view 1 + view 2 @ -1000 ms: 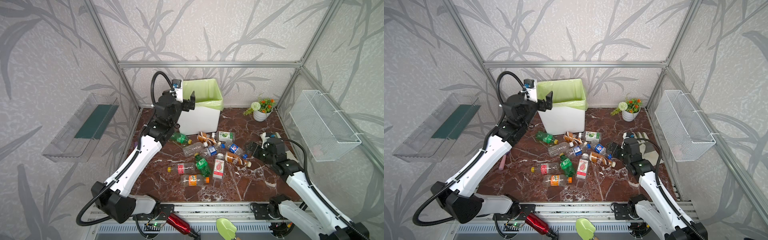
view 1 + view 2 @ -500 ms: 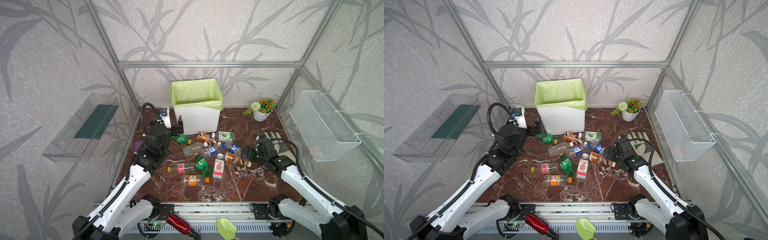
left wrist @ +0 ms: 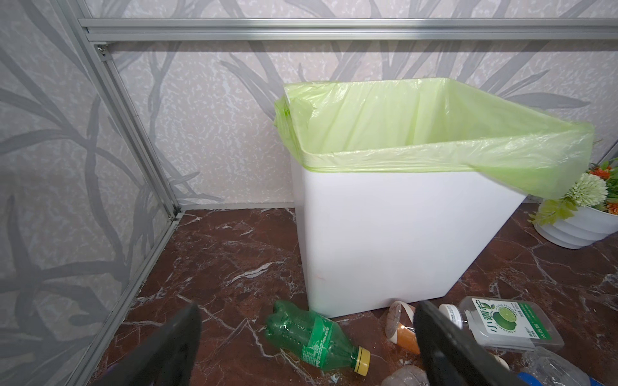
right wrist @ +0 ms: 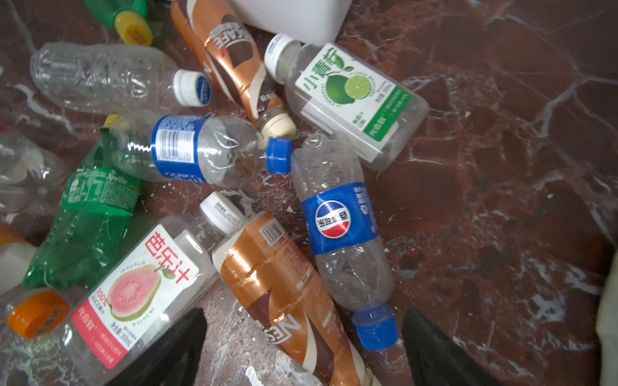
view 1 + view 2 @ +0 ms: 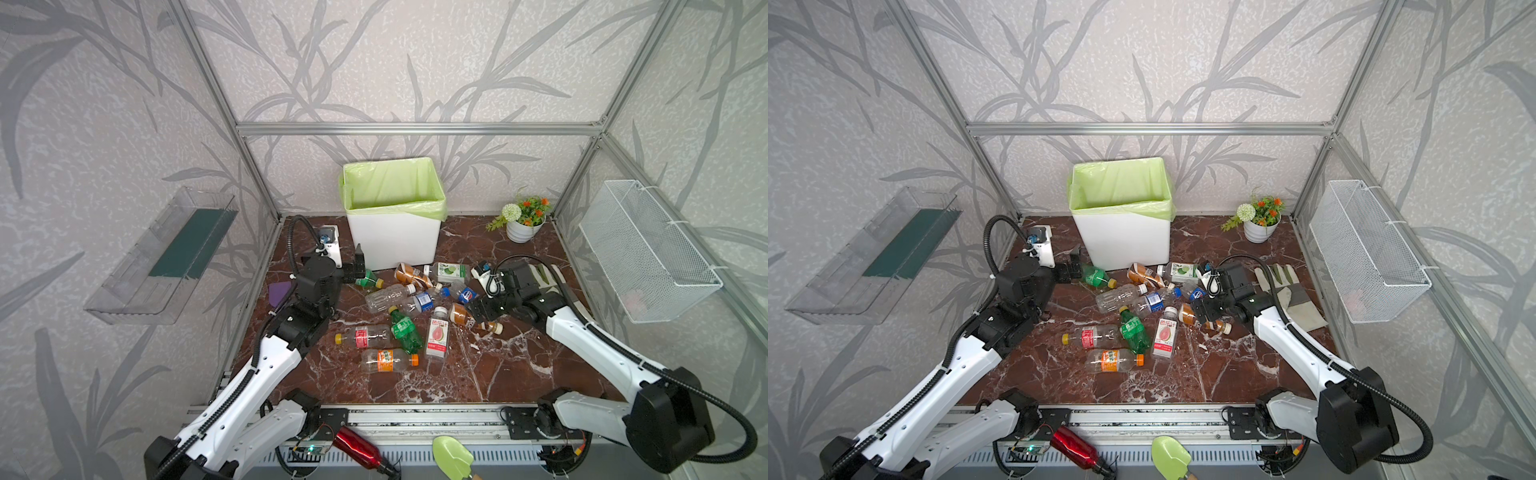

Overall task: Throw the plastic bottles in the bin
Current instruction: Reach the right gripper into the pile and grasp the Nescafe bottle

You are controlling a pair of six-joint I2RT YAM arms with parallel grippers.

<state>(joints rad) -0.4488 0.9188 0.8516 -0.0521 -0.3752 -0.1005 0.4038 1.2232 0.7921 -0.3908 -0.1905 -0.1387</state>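
Down at the front rail, a red metal bottle (image 5: pixel 357 446) and a green scoop (image 5: pixel 451 455) lie just off the edge of the marble bench (image 5: pixel 457 374). Moving up, the plastic bottles (image 5: pixel 405 330) are scattered on their sides across mid-bench, all within a loose pile. On the right, the right gripper (image 4: pixel 302 314) is hovering over the pile's edge, jaws apart above a brown coffee bottle (image 4: pixel 277 284). The blue cap of a cola bottle (image 4: pixel 341 227) also sits below the fingers, and there's no squeeze on either that I can see. Over on the left, the left gripper (image 3: pixel 307 310) is spread wide and holds nothing. A green bottle (image 3: pixel 311 337) with a yellow cap lies on the bench well below its fingertips. Behind that bottle the bin (image 5: pixel 395 245) stands at the back wall, green liner folded over its rim, with a potted plant (image 5: pixel 521 230) off to its right.
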